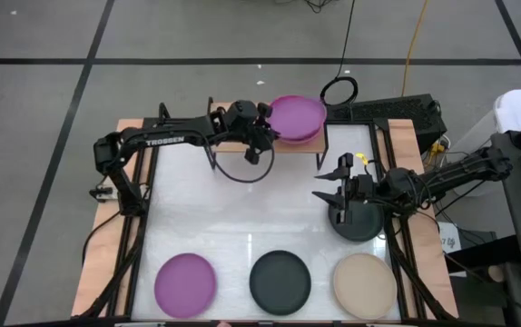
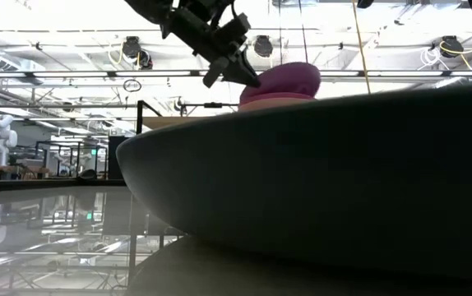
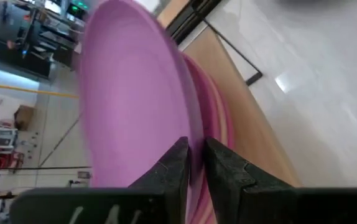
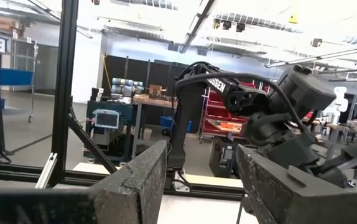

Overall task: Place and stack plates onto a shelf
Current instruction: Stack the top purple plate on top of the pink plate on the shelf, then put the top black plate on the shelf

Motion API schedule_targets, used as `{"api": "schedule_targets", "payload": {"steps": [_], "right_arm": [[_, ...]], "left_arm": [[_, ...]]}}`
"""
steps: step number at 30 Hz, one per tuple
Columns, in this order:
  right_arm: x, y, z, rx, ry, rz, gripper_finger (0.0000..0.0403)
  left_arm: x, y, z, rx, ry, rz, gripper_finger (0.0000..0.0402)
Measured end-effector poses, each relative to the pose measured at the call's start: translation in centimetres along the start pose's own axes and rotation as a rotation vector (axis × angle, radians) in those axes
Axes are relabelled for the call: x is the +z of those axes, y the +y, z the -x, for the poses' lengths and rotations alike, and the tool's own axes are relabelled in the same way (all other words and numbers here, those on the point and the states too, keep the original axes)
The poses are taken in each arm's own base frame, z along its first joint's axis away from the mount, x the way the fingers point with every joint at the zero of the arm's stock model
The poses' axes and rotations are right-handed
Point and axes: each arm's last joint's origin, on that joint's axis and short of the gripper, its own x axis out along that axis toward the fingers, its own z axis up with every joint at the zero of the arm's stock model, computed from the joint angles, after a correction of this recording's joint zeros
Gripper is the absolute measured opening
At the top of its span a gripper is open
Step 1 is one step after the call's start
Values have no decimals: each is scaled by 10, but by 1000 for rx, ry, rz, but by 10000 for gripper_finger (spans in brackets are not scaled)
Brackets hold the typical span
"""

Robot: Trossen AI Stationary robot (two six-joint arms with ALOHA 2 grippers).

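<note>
A magenta plate [image 1: 297, 113] [image 3: 135, 93] tops a stack of pale pink plates [image 3: 219, 124] on the light-wood shelf [image 1: 233, 143] [image 3: 256, 143] at the table's far side. My left gripper [image 1: 268, 127] [image 3: 195, 162] is at the magenta plate's left rim, shut on it. In the low view the plate [image 2: 281, 82] sits slightly tilted over the stack. My right gripper [image 1: 327, 184] [image 4: 200, 180] is open, hovering over a dark plate [image 1: 360, 227] that lies flat on the table's right side. Purple [image 1: 185, 280], dark [image 1: 280, 282] and beige [image 1: 364, 282] plates lie flat along the near edge. My left gripper pinches the magenta plate's rim [image 3: 194, 134] on its left side between the two fingers, one finger [image 3: 166, 171] over the plate's hollow, the other [image 3: 228, 171] under the rim. The fingers come slanting down from the table's left. The plate's far part sits over the pink stack.
The shelf's black legs [image 1: 322, 150] stand on the white table [image 1: 242, 218]. A dark plate [image 2: 318, 181] close to the low camera blocks most of that view. Black frame rails [image 1: 138, 227] run along both table sides. Bare white surface lies between the shelf and the near plates.
</note>
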Motion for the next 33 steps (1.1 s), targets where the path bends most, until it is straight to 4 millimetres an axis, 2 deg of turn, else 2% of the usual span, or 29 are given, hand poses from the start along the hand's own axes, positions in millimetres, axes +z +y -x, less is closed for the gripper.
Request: {"api": "schedule_targets", "payload": {"steps": [8,16,20,23,25,29,33], "right_arm": [[-1,0,0,2,7,2,176],[-1,0,0,2,7,-3,176],[-1,0,0,2,10,-4,176],[-3,1,0,5,24,0,176],[-3,1,0,5,32,2,176],[-5,1,0,7,44,6,176],[-5,1,0,7,51,-2,176]], "left_arm": [[0,1,-1,33,24,27,63],[0,2,-1,64,65,48,149],[8,7,9,182,134,44,182],[21,13,30,265,146,68,189],[35,16,48,308,95,106,190],[57,19,93,341,-16,227,191],[68,15,139,300,-88,354,191]]}}
